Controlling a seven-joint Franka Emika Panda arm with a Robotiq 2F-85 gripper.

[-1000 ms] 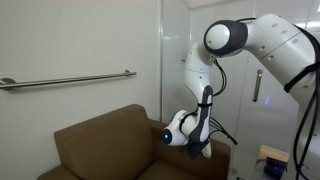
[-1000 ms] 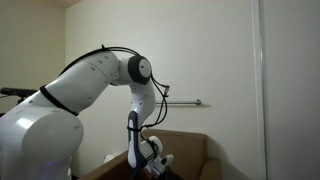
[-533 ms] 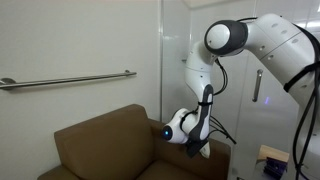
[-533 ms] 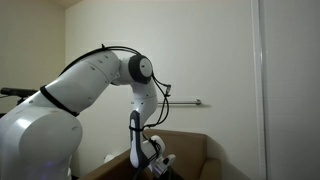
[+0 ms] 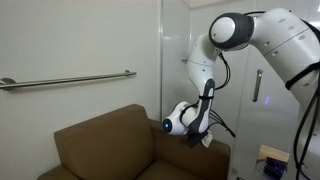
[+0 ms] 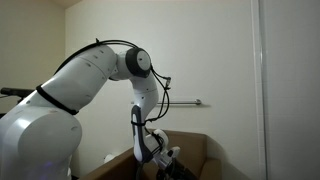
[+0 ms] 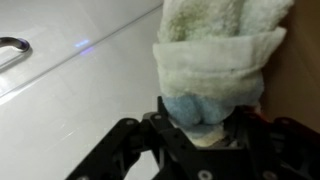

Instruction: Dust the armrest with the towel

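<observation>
brown armrest point(image 5: 182, 165) under end effector point(image 7: 205, 128) clasping bunched towel point(image 7: 215, 55).

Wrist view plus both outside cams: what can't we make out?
- Claw: in the wrist view, the towel covers the fingertips, so the grip is unclear.
- Towel: top cut off by the wrist view's edge; hard to pick out in one exterior view.
- Armrest: in an exterior view, the bottom edge cuts it and the robot arm overlaps it.
</observation>
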